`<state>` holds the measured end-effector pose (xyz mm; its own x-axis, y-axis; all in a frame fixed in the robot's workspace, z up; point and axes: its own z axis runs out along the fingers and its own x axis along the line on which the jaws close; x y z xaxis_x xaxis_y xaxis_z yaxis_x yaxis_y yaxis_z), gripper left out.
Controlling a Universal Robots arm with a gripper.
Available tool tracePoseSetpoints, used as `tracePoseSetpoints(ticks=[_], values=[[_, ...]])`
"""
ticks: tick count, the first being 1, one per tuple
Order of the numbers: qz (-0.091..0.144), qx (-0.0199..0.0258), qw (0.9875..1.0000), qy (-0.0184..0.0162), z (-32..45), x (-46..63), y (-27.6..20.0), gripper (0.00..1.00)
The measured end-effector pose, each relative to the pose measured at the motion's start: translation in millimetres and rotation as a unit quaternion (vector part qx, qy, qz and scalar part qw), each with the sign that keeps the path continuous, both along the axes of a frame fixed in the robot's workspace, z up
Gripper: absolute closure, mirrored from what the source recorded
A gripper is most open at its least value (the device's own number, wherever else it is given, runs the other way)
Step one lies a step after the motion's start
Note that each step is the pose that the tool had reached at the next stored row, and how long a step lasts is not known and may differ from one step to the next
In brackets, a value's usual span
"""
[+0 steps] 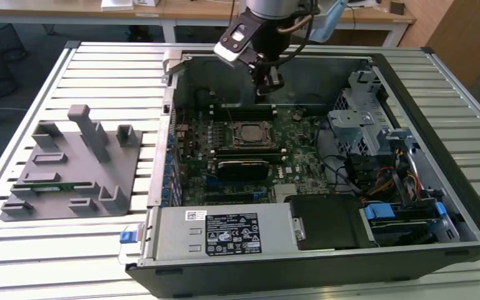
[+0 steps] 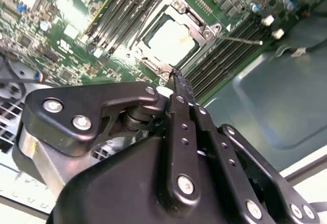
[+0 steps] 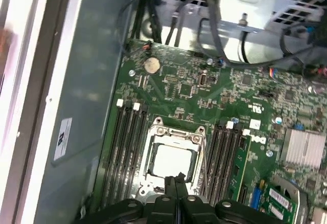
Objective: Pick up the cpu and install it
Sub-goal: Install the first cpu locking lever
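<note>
Power supply box (image 1: 223, 232): nearest in the exterior view, inside the open computer case (image 1: 307, 275) on the slatted tabletop (image 1: 107, 69).
Grey fixture (image 1: 69, 165): on the tabletop, at the exterior view's left of the case, holding a green memory stick (image 1: 57, 185).
Motherboard (image 1: 299, 156): flat on the case floor.
Cpu (image 1: 249, 133): lying in the metal-framed socket mid-board, memory slots on either side; seen in both wrist views (image 2: 171, 42) (image 3: 171, 161).
End effector (image 1: 265, 84): fingers pressed together, holding nothing, above the cpu and clear of it, toward the case's far wall.
</note>
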<state>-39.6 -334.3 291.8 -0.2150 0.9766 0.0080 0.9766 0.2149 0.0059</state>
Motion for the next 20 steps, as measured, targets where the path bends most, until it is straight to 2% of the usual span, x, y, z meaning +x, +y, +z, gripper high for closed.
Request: tracePoseSetpoints(ticks=[3,5,8,10,15,20], values=[[0.027,-0.0003,0.9996,0.0010,-1.4,0.0,0.0,0.89],[0.045,-0.0003,0.9990,0.0011,-2.3,0.0,0.0,0.89],[0.072,-0.0005,0.9974,0.0012,-2.8,0.0,0.0,0.89],[0.091,-0.0004,0.9959,0.0011,-3.0,0.0,0.0,0.89],[0.135,-0.0004,0.9908,0.0011,-3.3,0.0,0.0,0.89],[0.180,-0.0005,0.9836,0.0011,-3.7,0.0,0.0,0.89]])
